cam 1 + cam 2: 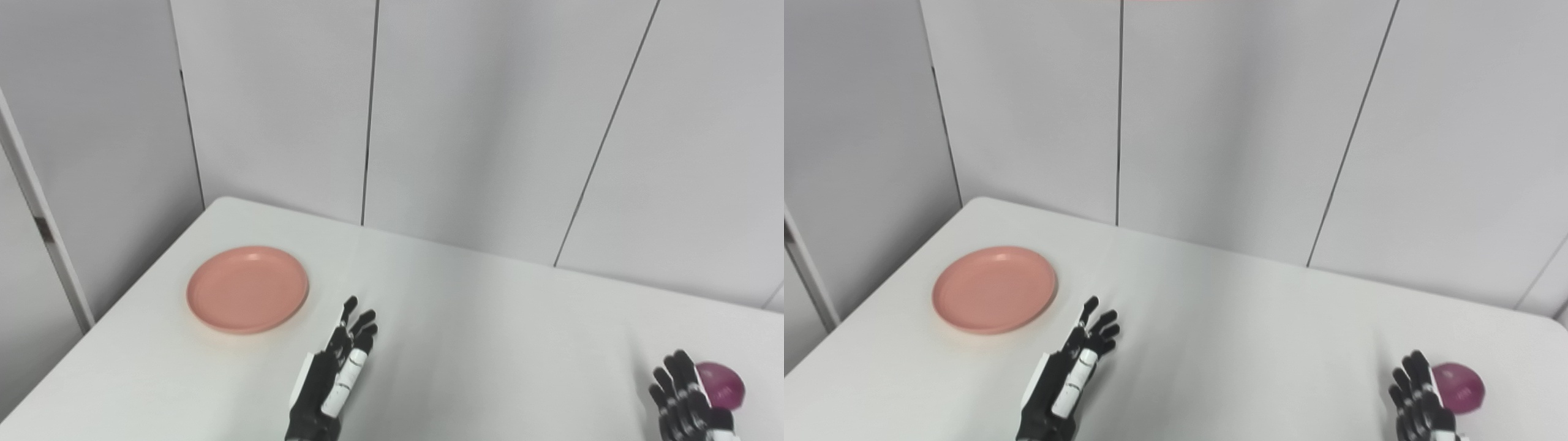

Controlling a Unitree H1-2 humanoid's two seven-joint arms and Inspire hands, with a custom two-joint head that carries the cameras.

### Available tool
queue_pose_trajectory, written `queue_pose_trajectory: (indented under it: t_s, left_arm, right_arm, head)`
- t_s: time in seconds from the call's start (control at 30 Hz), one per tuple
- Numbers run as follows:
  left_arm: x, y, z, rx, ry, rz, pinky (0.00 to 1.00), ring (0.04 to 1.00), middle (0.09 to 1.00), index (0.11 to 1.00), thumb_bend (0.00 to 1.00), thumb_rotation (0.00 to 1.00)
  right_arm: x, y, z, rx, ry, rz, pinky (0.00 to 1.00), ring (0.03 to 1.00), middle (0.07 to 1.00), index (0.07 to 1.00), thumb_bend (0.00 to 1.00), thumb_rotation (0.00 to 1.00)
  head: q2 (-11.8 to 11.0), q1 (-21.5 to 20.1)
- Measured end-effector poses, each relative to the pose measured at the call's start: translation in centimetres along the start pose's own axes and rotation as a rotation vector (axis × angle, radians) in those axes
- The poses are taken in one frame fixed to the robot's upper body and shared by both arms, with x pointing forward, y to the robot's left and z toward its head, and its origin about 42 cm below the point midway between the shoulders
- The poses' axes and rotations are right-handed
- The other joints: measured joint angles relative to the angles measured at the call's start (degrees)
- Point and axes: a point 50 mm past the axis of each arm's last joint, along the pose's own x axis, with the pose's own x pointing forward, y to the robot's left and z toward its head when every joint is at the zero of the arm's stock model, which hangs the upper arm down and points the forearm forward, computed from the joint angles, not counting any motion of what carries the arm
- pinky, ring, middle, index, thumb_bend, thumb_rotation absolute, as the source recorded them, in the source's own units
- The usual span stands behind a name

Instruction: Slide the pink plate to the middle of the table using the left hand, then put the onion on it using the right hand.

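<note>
The pink plate (247, 289) lies flat on the left part of the white table (478, 318), with nothing on it. My left hand (334, 373) rises from the bottom edge to the right of the plate, a short gap away, fingers straight and apart, holding nothing. The purple onion (723, 383) rests on the table near the right edge. My right hand (689, 401) stands just left of the onion, fingers spread, partly covering its left side; it holds nothing and contact cannot be told.
Grey wall panels (478, 122) stand close behind the table's far edge. The table's left edge runs diagonally past the plate, with a pale post (43, 226) beyond it. Bare tabletop lies between the two hands.
</note>
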Motion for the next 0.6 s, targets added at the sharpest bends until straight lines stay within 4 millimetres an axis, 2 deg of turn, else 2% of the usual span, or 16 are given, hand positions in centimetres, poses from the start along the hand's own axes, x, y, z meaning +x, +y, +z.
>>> queue_pose_trajectory:
  t_s: [0.2,0.37,0.6]
  left_arm:
    - [0.0,0.0,0.0,-0.001,-0.001,0.008,0.89,0.891,0.907,0.951,0.65,0.75]
    - [0.3,0.4,0.2,-0.023,0.021,0.025,0.91,0.903,0.915,0.957,0.67,0.73]
    - [1.6,1.5,1.0,-0.022,0.046,0.040,1.00,0.939,0.933,0.966,0.71,0.80]
  right_arm:
    - [0.0,0.0,0.0,-0.005,0.000,-0.020,1.00,0.992,0.994,1.000,0.70,1.00]
    - [-0.3,0.0,0.2,0.018,-0.008,-0.024,1.00,1.000,1.000,1.000,0.70,1.00]
    - [-0.8,0.1,0.7,0.028,-0.014,-0.020,1.00,1.000,1.000,1.000,0.71,1.00]
  head:
    - [-1.0,1.4]
    - [-1.4,2.3]
    - [-1.1,2.3]
